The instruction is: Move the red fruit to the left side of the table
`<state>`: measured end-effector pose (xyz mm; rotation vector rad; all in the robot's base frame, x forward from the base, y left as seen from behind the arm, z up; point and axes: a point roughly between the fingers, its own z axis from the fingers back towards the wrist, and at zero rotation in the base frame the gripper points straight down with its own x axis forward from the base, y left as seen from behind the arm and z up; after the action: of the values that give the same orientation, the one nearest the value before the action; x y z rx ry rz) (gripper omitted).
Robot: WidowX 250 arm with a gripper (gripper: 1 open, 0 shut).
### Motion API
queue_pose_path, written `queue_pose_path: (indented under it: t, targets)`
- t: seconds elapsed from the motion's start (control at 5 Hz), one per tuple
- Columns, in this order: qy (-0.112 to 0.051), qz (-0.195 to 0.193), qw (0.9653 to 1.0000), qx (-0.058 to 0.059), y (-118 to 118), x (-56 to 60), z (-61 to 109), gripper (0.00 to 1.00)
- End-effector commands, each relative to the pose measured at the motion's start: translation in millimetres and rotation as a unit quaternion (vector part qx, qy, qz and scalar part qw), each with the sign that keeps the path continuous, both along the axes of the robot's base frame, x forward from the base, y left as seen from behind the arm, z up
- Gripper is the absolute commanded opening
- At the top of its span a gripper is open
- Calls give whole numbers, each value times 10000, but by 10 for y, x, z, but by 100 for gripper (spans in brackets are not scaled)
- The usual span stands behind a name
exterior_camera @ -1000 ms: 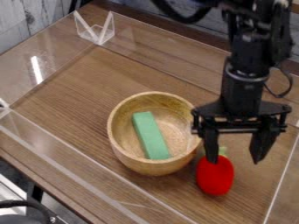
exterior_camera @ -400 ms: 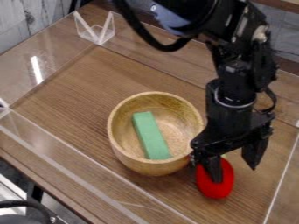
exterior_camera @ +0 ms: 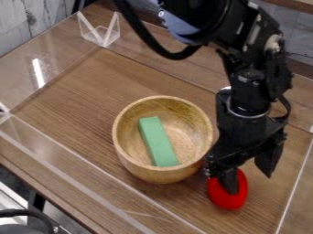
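Note:
The red fruit (exterior_camera: 228, 190) lies on the brown wood-grain table (exterior_camera: 86, 87) at the front right, just right of the wooden bowl. My black gripper (exterior_camera: 240, 168) points straight down right over it, open. One finger (exterior_camera: 210, 173) stands at the fruit's left and the other (exterior_camera: 265, 162) at its upper right. The fruit's top is hidden behind the fingers, and I cannot tell whether they touch it.
A round light wooden bowl (exterior_camera: 132, 146) holds a green rectangular block (exterior_camera: 156, 141) close to the fruit's left. Clear acrylic walls (exterior_camera: 49, 69) edge the table, with one wall (exterior_camera: 290, 206) right beside the fruit. The left part of the tabletop is bare wood.
The gripper has rolled about its vertical axis and sunk a little, so its fingers now straddle the fruit diagonally. The fruit has shifted slightly toward the front right; the bowl and the block have not moved.

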<state>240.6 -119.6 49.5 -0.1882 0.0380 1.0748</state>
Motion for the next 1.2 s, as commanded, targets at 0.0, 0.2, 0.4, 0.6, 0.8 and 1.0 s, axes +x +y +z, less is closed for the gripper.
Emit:
queue_pose_path:
  t: [0.0, 0.2, 0.4, 0.6, 0.8, 1.0]
  targets:
    - [-95, 96, 9999, 13, -23, 6, 18, 100]
    - [-98, 190, 9998, 55, -33, -2, 8, 100]
    - [-95, 273, 9995, 95, -37, -8, 2, 100]
    - [-82, 348, 9993, 131, -39, -11, -3, 100]
    - [-59, 410, 9990, 164, -37, -11, -11, 100]
    - [-42, 458, 9988, 192, -35, -7, -13, 100]
